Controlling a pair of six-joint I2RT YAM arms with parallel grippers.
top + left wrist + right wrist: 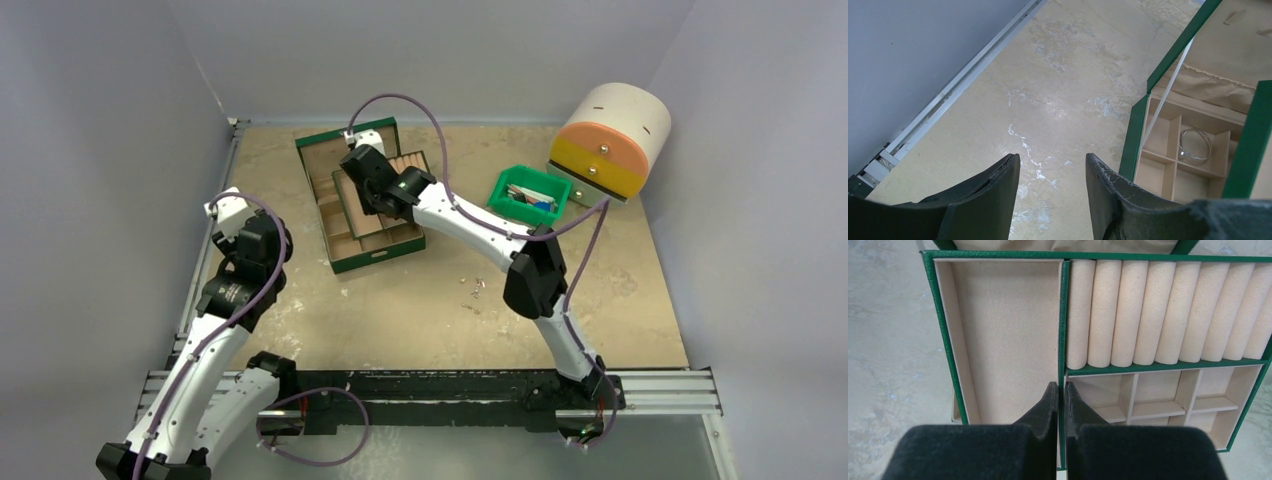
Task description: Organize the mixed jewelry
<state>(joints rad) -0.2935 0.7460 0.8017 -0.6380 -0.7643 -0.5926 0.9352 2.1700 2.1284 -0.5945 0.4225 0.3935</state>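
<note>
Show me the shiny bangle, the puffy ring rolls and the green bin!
bangle (1183,153): left wrist view, lower left of its wire loop.
ring rolls (1168,310): right wrist view, middle of a central roll.
green bin (520,214): top external view, its near wall.

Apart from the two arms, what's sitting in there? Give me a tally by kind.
Jewelry box: 1
Bin: 1
Drum: 1
Bangle, in a box compartment: 1
Loose bits on the table: too small to count
Total: 4 countable things
</note>
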